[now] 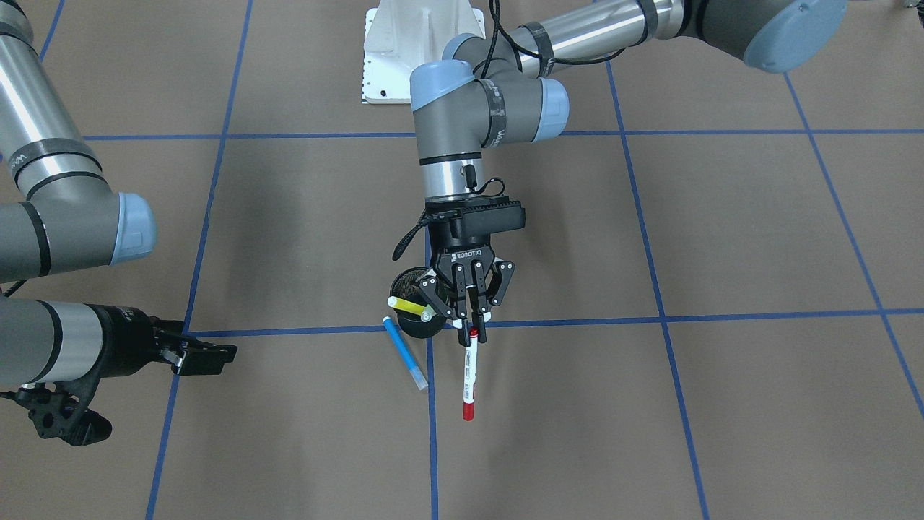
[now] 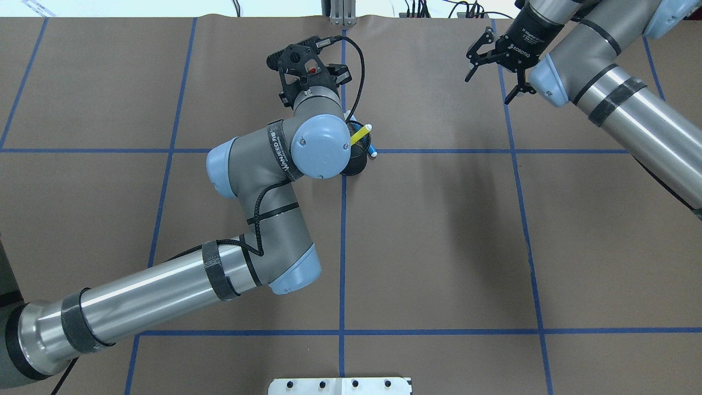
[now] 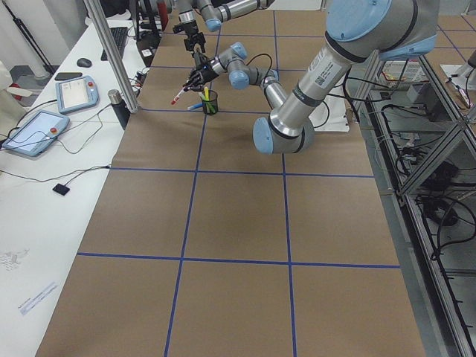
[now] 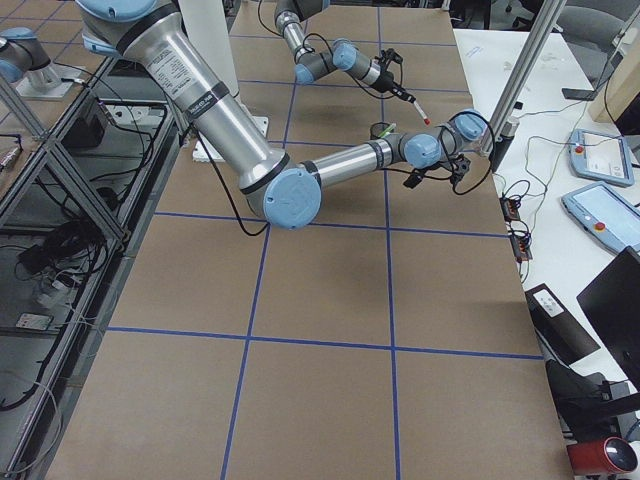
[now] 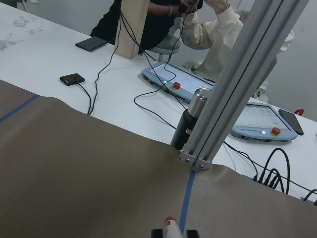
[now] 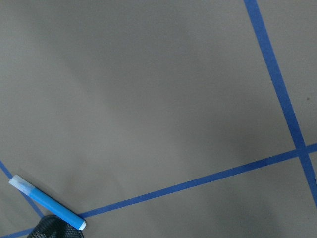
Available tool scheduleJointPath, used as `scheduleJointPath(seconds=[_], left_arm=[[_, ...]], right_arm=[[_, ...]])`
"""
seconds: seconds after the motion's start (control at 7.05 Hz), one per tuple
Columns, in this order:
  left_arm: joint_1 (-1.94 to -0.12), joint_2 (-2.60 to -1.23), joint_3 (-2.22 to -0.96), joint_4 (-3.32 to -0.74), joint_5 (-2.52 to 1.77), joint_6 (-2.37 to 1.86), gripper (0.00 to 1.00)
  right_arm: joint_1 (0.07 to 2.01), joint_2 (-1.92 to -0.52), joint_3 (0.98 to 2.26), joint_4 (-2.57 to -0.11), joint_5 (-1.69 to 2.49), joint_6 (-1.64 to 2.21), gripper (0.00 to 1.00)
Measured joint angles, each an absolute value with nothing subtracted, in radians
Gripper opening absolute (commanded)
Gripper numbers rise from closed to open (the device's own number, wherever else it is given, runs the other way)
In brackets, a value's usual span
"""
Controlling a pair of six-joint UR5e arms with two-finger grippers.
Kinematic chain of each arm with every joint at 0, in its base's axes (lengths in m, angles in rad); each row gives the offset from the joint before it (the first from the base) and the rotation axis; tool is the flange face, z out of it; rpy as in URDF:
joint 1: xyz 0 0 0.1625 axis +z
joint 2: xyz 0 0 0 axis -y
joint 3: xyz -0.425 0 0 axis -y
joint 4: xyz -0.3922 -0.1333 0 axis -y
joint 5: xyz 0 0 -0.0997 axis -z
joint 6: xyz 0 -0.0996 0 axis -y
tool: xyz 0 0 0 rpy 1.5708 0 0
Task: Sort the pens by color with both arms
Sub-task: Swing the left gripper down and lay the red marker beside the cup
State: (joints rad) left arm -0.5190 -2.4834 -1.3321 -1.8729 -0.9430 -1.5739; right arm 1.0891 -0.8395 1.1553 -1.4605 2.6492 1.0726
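My left gripper (image 1: 473, 334) is shut on the white pen with the red cap (image 1: 469, 375) and holds it tilted above the table, cap pointing away from the robot. The pen's red tip also shows between the fingertips in the left wrist view (image 5: 170, 224). The yellow pen (image 1: 408, 305) leans in the black mesh cup (image 1: 417, 323). The blue pen (image 1: 405, 354) lies flat on the table beside the cup and shows in the right wrist view (image 6: 47, 203). My right gripper (image 2: 486, 91) is open and empty, far from the cup.
Brown paper with blue tape lines (image 1: 650, 318) covers the table. The white base plate (image 1: 415, 50) stands on the robot's side. Past the far edge are an aluminium post (image 5: 233, 89), a dark bottle (image 5: 190, 124), tablets and cables.
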Motion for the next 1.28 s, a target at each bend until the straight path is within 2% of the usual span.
scheduleJointPath(seconds=[0.43,0.71,0.85,1.28], left_arm=[[-0.513,-2.535,-1.201,-1.911,-0.904,-1.587,0.0],[-0.512,-2.563,-1.157,-1.917,-0.891,-1.585,0.96],[-0.511,-2.578,-1.15,-1.917,-0.888,-1.581,0.99],[-0.512,-2.59,-1.169,-1.918,-0.893,-1.527,0.99]], right_arm=[[1.09,-0.838,1.157,-1.46,2.649,1.074,0.99],[1.091,-0.837,1.157,-1.46,2.649,1.074,0.99],[1.091,-0.837,1.157,-1.46,2.649,1.074,0.99],[1.093,-0.835,1.157,-1.46,2.649,1.075,0.99]])
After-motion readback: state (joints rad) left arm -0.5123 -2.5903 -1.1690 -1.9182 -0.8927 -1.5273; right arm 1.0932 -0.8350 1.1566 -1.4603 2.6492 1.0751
